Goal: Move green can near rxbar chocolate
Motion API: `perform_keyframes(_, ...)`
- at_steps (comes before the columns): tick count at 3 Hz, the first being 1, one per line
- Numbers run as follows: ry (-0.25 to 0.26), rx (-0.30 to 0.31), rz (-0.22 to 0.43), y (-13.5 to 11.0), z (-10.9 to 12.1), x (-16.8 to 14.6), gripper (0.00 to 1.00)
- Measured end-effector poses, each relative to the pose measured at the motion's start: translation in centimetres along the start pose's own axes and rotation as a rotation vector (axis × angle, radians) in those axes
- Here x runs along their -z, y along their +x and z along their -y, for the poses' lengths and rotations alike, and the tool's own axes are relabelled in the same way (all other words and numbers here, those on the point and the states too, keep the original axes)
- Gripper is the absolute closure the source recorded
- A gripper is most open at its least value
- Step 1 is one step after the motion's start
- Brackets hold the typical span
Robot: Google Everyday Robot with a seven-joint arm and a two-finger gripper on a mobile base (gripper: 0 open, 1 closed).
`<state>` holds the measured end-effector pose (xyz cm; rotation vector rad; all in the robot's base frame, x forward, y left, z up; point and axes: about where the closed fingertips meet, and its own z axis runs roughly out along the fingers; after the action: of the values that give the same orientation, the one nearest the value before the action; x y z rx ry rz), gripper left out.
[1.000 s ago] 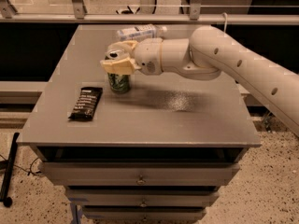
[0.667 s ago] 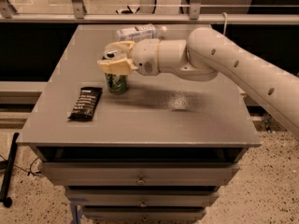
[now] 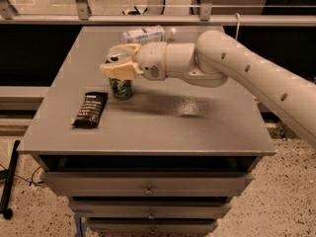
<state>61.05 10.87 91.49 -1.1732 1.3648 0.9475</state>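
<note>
One pale arm point(image 3: 256, 78) is stretching in from the right, and its far end is running out of view at the right edge. The gripper point(image 3: 113, 61) is sitting over the left-centre of the grey table point(image 3: 197, 132), opening around the upper part of the green can point(image 3: 121, 87). The near finger point(image 3: 120, 70) is sitting across the can's front and covering most of its lettering, so only the green lower half is showing beneath it. The other finger is lying behind the silver rim and is plainly visible. The can is standing upright, and its base is looking to be on the tabletop, though the shadow there is making contact hard to confirm.

The chocolate bar point(image 3: 90, 109) is lying flat just to the can's front-left, near it but not touching. Its white text is too small to read.

At the table's back edge a plastic bottle point(image 3: 148, 34) is lying on its side, its lower edge partly hidden behind the gripper's wrist. Drawers point(image 3: 148, 184) are showing under the tabletop, and the lowest one is being cut off by the bottom edge.
</note>
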Motion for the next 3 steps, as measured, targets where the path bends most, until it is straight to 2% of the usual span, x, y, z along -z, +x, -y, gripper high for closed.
perform_keyframes(1, 0.000, 0.000, 0.000, -0.1, 0.0, 0.0, 0.12)
perform_keyframes(2, -0.016, -0.026, 0.030, 0.1, -0.5, -0.8, 0.00)
perform_keyframes(3, -0.003, -0.018, 0.065, -0.3, -0.2, 0.7, 0.00)
